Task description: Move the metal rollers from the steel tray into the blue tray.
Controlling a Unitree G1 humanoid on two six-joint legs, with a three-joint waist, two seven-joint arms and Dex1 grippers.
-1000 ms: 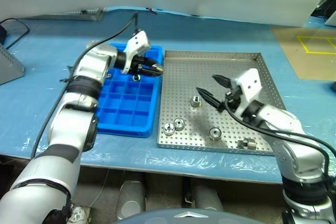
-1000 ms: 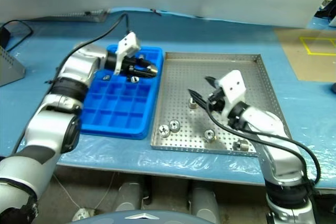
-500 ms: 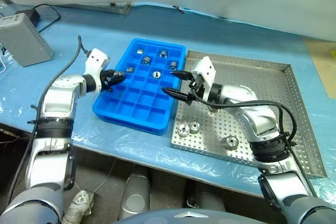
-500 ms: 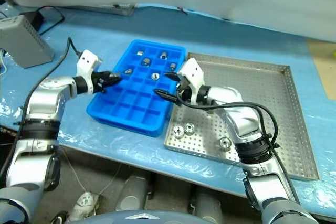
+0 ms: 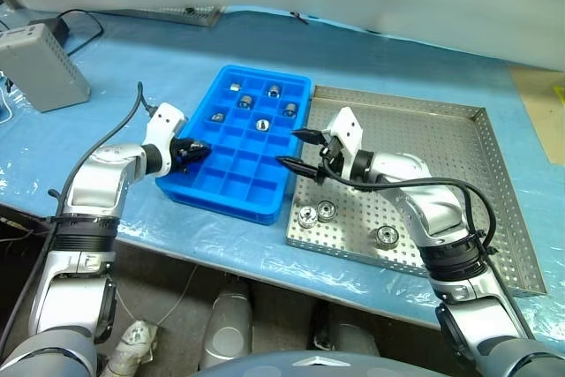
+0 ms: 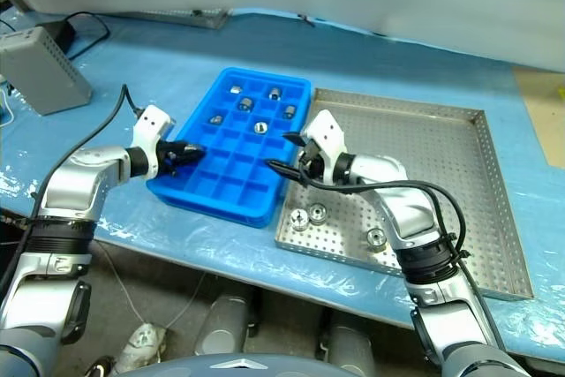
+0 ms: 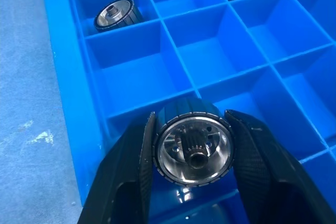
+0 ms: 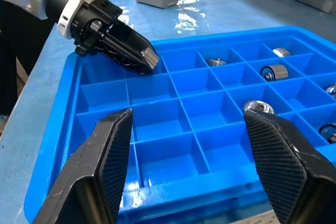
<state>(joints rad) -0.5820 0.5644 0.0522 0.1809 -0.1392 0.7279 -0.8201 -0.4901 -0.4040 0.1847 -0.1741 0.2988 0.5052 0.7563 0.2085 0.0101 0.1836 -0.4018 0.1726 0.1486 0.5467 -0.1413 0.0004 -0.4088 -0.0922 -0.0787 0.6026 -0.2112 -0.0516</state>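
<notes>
Metal rollers: one (image 7: 193,150) clamped in the left gripper (image 5: 196,151) jaws over the blue tray's (image 5: 231,188) 9 o'clock edge; six in its 12 o'clock compartments; three (image 5: 328,211) on the steel tray (image 5: 424,143), 6 o'clock side. Right gripper (image 5: 300,150), jaws wide apart and empty, at the blue tray's 3 o'clock rim.

Grey box (image 5: 42,66), blk cable (image 5: 75,17).
</notes>
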